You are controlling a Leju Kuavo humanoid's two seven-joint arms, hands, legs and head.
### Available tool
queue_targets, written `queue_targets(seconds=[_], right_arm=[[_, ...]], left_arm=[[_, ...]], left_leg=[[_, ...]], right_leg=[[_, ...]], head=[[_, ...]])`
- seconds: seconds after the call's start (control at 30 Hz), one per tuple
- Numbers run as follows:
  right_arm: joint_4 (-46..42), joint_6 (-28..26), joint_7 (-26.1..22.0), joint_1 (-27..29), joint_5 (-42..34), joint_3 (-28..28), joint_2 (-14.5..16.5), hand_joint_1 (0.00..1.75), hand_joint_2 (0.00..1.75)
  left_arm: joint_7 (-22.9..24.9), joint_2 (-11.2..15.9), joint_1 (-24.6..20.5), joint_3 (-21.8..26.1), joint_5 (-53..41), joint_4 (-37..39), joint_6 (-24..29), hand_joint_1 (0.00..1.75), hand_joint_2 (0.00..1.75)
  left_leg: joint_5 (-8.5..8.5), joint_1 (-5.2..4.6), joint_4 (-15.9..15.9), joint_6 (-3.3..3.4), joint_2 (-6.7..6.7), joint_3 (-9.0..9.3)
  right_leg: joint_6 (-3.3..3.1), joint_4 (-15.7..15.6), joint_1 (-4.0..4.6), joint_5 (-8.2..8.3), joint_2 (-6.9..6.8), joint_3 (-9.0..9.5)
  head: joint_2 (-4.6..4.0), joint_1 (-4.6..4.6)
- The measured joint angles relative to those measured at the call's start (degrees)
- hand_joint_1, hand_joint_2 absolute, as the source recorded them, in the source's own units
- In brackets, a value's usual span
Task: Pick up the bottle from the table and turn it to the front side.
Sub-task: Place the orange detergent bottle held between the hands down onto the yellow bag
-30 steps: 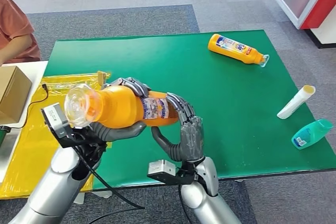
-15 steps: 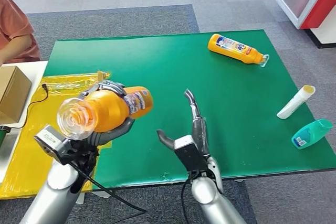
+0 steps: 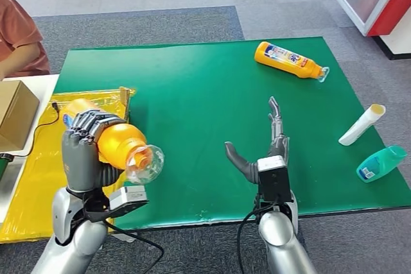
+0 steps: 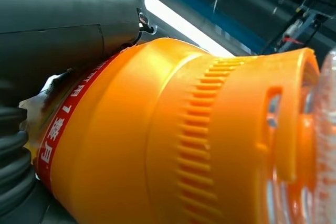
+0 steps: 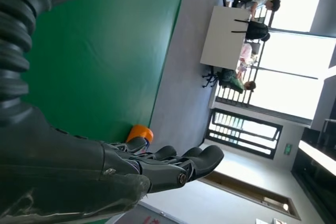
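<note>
Pickup done: orange plastic bottle with clear cap (image 3: 116,145) is off the green-covered table (image 3: 203,88), gripped sideways in the left robot hand (image 3: 85,149), cap pointing right, right robot hand (image 3: 264,149) empty with fingers spread; front-facing turn looks unfinished.

Two orange bottles: one held (image 3: 111,142), one lying on the green desk (image 3: 203,94) at its far side (image 3: 288,59); one white tube (image 3: 361,124); one teal bottle (image 3: 381,162); one cardboard box (image 3: 15,113); one yellow bag (image 3: 34,158); several people (image 3: 17,36).
</note>
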Motion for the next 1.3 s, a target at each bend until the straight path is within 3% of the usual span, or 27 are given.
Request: queue_targets(seconds=[0.07, 0.13, 0.2, 0.23, 0.43, 0.7, 0.83, 1.13, 1.27, 1.3], right_arm=[[-1.5, 1.2, 0.2, 0.0, -1.7, -0.4, 0.0, 0.0, 1.75], [-3.6, 3.1, 1.0, 0.1, -3.5, -0.9, -0.2, 0.0, 1.75], [-5.8, 4.6, 1.5, 0.4, -4.3, -1.5, -0.4, 0.0, 1.75], [-6.9, 5.1, 1.6, 0.7, -4.4, -1.7, -0.5, 0.0, 1.75], [-10.6, 7.2, 1.7, 0.9, -4.2, -2.2, -0.6, 0.0, 1.75], [-11.7, 7.6, 1.8, 0.9, -4.3, -2.5, -0.6, 0.0, 1.75], [-11.7, 8.0, 1.7, 0.9, -4.5, -2.6, -0.6, 0.0, 1.75], [-11.7, 8.9, 1.1, 0.2, -5.0, -2.5, -0.6, 0.0, 1.75], [-11.7, 8.8, 1.1, -0.1, -5.0, -2.3, -0.6, 0.0, 1.75], [-11.7, 8.7, 1.1, -0.1, -5.0, -2.3, -0.6, 0.0, 1.75]], left_arm=[[10.2, 1.2, -0.2, 0.7, -16.8, 1.7, 1.0, 1.75, 1.75], [21.5, 3.9, -1.1, -0.5, -27.7, 4.8, 0.3, 1.75, 1.75], [29.0, 6.3, -2.0, -2.5, -29.1, 8.4, -1.4, 1.75, 1.75], [29.9, 7.0, -2.3, -3.1, -29.1, 10.2, -2.4, 1.75, 1.75], [18.8, 6.8, -3.6, -1.1, -28.4, 21.4, -9.0, 1.75, 1.75], [17.2, 5.9, -4.9, 1.7, -28.1, 28.6, -9.1, 1.75, 1.75], [15.1, 5.4, -5.7, 2.8, -25.7, 31.2, -12.2, 1.75, 1.75], [10.5, 4.5, -12.1, 5.4, -20.7, 46.9, -13.8, 1.75, 1.75], [10.2, 4.0, -15.2, 6.1, -20.1, 51.9, -13.3, 0.0, 1.75], [10.2, 3.8, -15.7, 6.3, -19.7, 52.7, -13.5, 0.0, 1.75]], left_leg=[[0.02, 0.0, 0.0, 0.0, 0.0, 0.01], [0.03, 0.0, 0.0, -0.02, 0.02, 0.02], [0.04, 0.01, 0.0, -0.03, 0.04, 0.03], [0.04, 0.02, 0.0, -0.03, 0.04, 0.02], [0.03, 0.02, 0.0, -0.03, 0.06, 0.02], [0.02, 0.03, 0.0, -0.04, 0.05, 0.02], [0.02, 0.03, 0.0, -0.04, 0.05, 0.02], [0.05, 0.03, 0.0, -0.03, 0.01, 0.04], [0.05, 0.03, 0.0, -0.03, -0.01, 0.09], [0.05, 0.03, 0.0, -0.03, -0.01, 0.11]], right_leg=[[0.0, 0.0, 0.0, 0.0, 0.0, -0.01], [-0.03, 0.0, 0.0, 0.02, 0.01, -0.03], [-0.05, 0.0, 0.01, 0.03, 0.02, -0.04], [-0.05, 0.0, 0.02, 0.02, 0.01, -0.03], [-0.04, 0.0, 0.01, 0.03, 0.04, -0.04], [-0.04, 0.0, 0.02, 0.02, 0.03, -0.04], [-0.04, 0.0, 0.02, 0.01, 0.03, -0.03], [-0.04, 0.0, 0.02, 0.02, -0.01, 0.05], [-0.04, 0.0, 0.02, 0.03, -0.01, 0.11], [-0.04, 0.0, 0.02, 0.03, -0.01, 0.13]], head=[[0.0, 0.01], [0.0, -0.02], [0.0, -0.04], [0.0, -0.03], [0.0, 0.0], [0.0, 0.0], [0.0, -0.01], [0.0, 0.0], [0.0, -0.01], [0.0, -0.01]])
